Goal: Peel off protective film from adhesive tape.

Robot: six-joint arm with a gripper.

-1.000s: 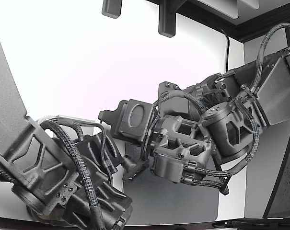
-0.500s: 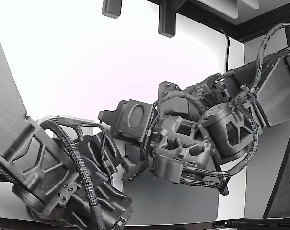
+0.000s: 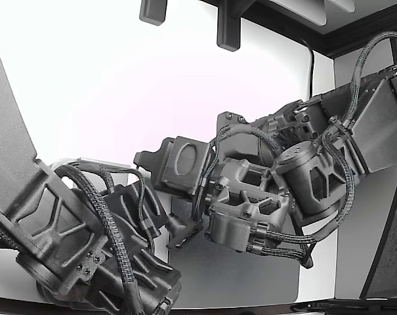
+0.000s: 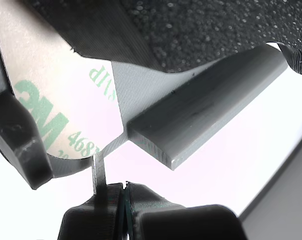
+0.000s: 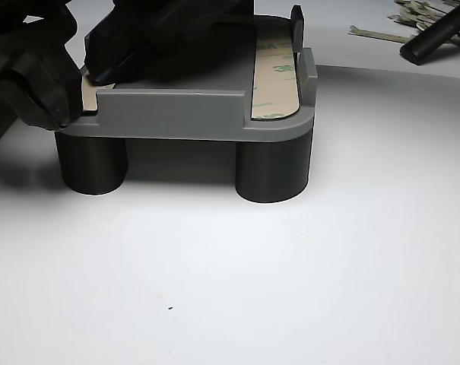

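In the wrist view a pale film [image 4: 56, 100] printed with green 3M marks lies on a grey part [image 4: 200, 115]. A thin tab of film [image 4: 99, 172] runs from its edge down to my gripper [image 4: 124, 197], whose jaws are shut with no gap. In the other view the grey part [image 5: 191, 114] stands on two round legs. One filmed tape strip [image 5: 275, 72] lies along its side. A tan strip end [image 5: 89, 93] sits by the dark gripper [image 5: 43, 91]. In the exterior view both arms crowd together and the fingertips [image 3: 180, 230] are barely visible.
Several loose strips of film [image 5: 382, 32] and a black rod [image 5: 435, 36] lie on the white table behind the part. A dark mat [image 3: 244, 272] lies under the arms. The second arm [image 3: 316, 164] is close beside mine.
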